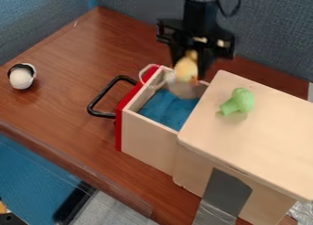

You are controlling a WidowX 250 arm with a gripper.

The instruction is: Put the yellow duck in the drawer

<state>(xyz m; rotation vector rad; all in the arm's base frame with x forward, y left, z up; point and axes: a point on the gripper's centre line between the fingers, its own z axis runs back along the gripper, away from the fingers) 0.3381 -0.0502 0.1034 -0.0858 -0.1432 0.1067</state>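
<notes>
The black gripper [194, 59] hangs over the far end of the open drawer, its two fingers on either side of the yellow duck [186, 69] and shut on it. An orange bit shows at the duck's lower end. The wooden drawer [149, 128] has a red front, a black handle and a blue bottom, and is pulled out to the left of its cabinet. Just below the duck, a greyish-white thing [183, 89] with a pale loop hangs from it; what it is I cannot tell.
A green broccoli-like toy [238, 102] lies on the cabinet's light wooden top [269, 137]. On the brown table [73, 73], a white and black ball [22, 76] sits at the far left. Grey-blue panels rise behind the table's back edge.
</notes>
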